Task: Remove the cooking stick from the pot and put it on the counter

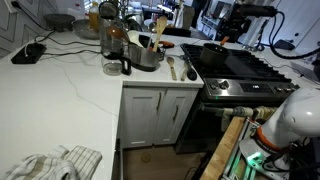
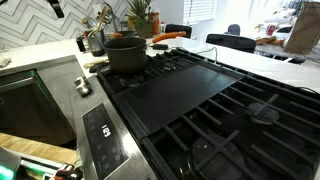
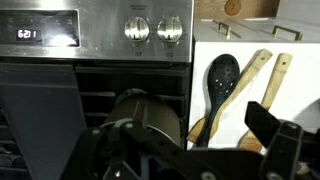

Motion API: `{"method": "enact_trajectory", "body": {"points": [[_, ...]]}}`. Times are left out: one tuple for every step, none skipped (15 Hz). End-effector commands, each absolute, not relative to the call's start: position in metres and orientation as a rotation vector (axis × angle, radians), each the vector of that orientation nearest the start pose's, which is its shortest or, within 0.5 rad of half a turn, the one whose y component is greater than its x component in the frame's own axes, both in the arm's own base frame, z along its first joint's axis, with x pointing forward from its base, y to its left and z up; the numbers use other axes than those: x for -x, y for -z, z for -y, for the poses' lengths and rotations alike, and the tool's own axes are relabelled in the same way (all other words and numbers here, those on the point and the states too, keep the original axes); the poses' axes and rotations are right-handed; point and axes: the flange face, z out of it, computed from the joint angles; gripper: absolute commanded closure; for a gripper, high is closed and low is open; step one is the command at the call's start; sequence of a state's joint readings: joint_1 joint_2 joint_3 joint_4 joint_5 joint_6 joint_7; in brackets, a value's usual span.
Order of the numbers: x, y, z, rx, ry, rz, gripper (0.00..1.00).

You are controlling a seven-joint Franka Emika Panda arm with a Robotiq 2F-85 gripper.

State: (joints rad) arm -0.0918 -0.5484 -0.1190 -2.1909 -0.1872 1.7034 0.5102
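Arm: smooth white rounded link housings, joined by an orange band, as shown in an exterior view. Gripper: matte black throughout, built from angular bars and linkages with blocky finger ends, wrist view.

Whites, blacks and a little pattern.
The counter is white with faint grey veins; the pot near-black on a black stove top; the backsplash grey-white herringbone tile; the cloth pale and striped; the spoon dark-headed.
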Motion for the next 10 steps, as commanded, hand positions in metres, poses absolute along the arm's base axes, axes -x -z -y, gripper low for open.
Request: {"method": "enact_trajectory", "body": {"points": [[-0.364, -0.604, 0.117, 3.055, 0.126, -1.044, 0.0], [-0.356, -0.607, 0.122, 3.05, 0.134, -1.015, 0.0], [-0.351, -0.608, 0.124, 3.048, 0.14, -0.999, 0.0], [-0.35, -0.607, 0.123, 3.048, 0.14, -0.992, 0.0], [-0.35, -0.605, 0.122, 3.049, 0.133, -0.988, 0.0], [-0.35, -0.603, 0.121, 3.05, 0.128, -0.987, 0.0], [-0.35, -0.603, 0.121, 3.051, 0.125, -0.986, 0.0], [-0.351, -0.602, 0.121, 3.051, 0.124, -0.986, 0.0], [-0.351, -0.602, 0.121, 3.051, 0.124, -0.985, 0.0], [-0.351, -0.602, 0.121, 3.051, 0.124, -0.985, 0.0]]}}
